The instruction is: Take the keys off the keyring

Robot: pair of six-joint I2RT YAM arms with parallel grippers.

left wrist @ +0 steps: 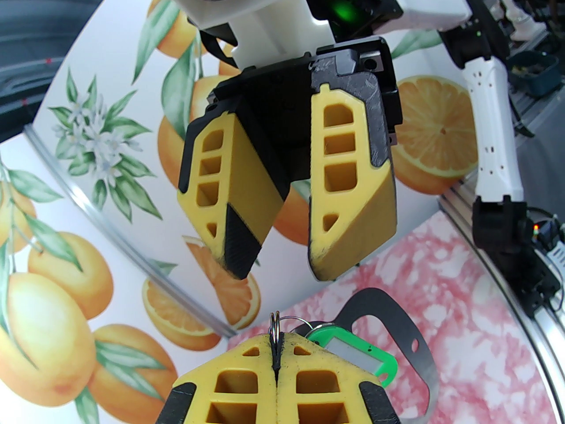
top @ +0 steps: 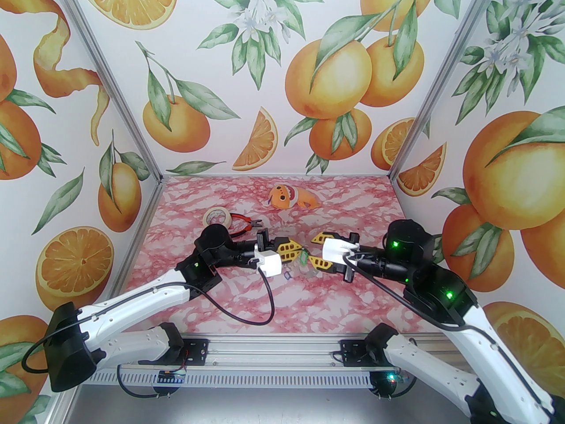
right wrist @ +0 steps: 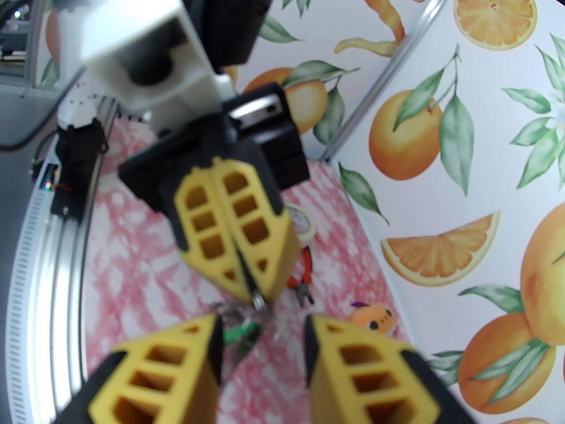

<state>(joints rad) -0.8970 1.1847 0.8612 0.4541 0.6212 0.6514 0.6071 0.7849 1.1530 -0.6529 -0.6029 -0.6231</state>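
**Top view.** Left pincer (top: 296, 252): jaws together, tip to tip with the right pincer (top: 316, 250), whose jaws stand apart. Green key (top: 303, 259): between the two tips. Small blue piece (top: 287, 275), likely the blue key: on the table, on the near side of the left pincer and apart from it. Tape roll (top: 217, 216), pliers (top: 242, 224) and plush toy (top: 289, 197): beyond the left pincer.

**Left wrist view.** Left pincer (left wrist: 276, 342): clamped on a thin wire ring (left wrist: 276, 320). Green key (left wrist: 357, 356): just right of its tip. Keyring (left wrist: 404, 325): grey loop behind the key. Right pincer (left wrist: 280, 272): apart, just above, touching nothing.

**Right wrist view.** Right pincer (right wrist: 260, 325): apart, with the green key (right wrist: 240, 334) near its gap, blurred. Left pincer (right wrist: 256, 296): closed.

**Step in hand, as judged:** removal of the green key, with one side anchored. The next move calls for the right pincer to close on the key or the loop and work it along the ring's split.
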